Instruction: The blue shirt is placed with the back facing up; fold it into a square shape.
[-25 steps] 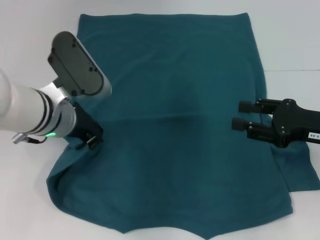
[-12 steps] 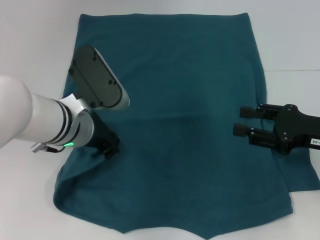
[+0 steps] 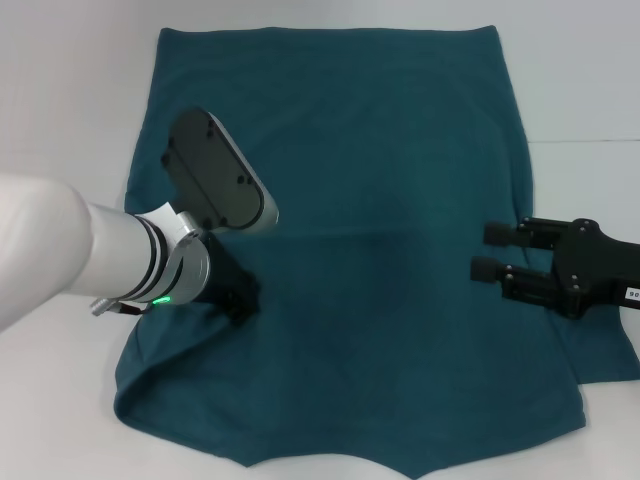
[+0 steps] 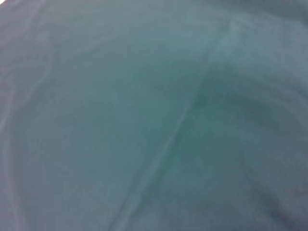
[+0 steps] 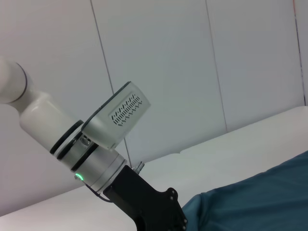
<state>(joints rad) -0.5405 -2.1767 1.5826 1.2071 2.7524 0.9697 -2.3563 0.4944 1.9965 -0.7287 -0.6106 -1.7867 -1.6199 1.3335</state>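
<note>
- Where the white tabletop (image 3: 60, 120) shows at the left margin, the left gripper (image 3: 238, 300) comes in low over the cloth, its black fingertips buried in the fabric; whether they are spread or closed on a fold, I cannot tell.
- Large dark teal-blue soft cotton short-sleeved shirt (image 3: 370, 200) lies spread on the table, plain side up, filling most of the head view. Its left sleeve edge is bunched and lifted just below the left gripper, with a rolled ridge running toward the near left corner.
- Left wrist view: nothing but teal cloth at close range, one soft crease crossing it.
- Centre of the shirt lies flat, faint creases only.
- Right gripper (image 3: 487, 250) sits over the shirt's right edge, fingers held apart with a clear gap between them — nothing in them.
- Right wrist view looks across at the left arm and a raised lip of shirt beneath it.
- Handling, as judged: light, limp, drapes and drags — no stiffness to push against. It will likely slide and wrinkle on the smooth table if pulled from one point.
- Best hold looks to be a pinch at the sleeve seam or side hem, where the doubled cloth gives the fingers something to bite, lifted enough to clear before carrying inward.
</note>
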